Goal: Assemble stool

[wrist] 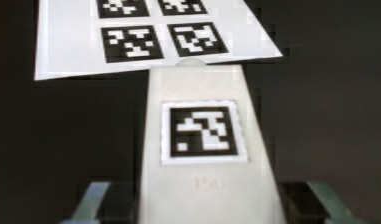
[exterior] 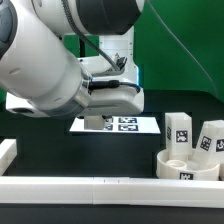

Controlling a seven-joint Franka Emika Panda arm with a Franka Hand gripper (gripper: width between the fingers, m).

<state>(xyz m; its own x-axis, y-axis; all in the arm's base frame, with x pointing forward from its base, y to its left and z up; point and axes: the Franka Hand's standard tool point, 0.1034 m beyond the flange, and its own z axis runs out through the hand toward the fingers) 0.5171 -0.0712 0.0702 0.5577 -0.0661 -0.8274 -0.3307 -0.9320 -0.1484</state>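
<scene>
In the wrist view a white stool leg (wrist: 208, 130) with a black-and-white tag lies lengthwise between my gripper (wrist: 213, 200) fingers (wrist: 102, 200), its far end pointing at the marker board (wrist: 151, 40). The gripper is shut on the leg. In the exterior view the gripper (exterior: 97, 118) hangs just over the marker board (exterior: 135, 125), with the leg (exterior: 95, 123) showing below the hand. The round white seat (exterior: 188, 166) sits at the exterior view's right, with two more legs (exterior: 180, 130) (exterior: 212, 138) standing upright on or just behind it.
A white rail (exterior: 100, 186) runs along the table's front edge, and a short white block (exterior: 8, 150) lies at the exterior view's left. The arm's large body (exterior: 50, 60) fills the upper left of the exterior view. A green backdrop stands behind.
</scene>
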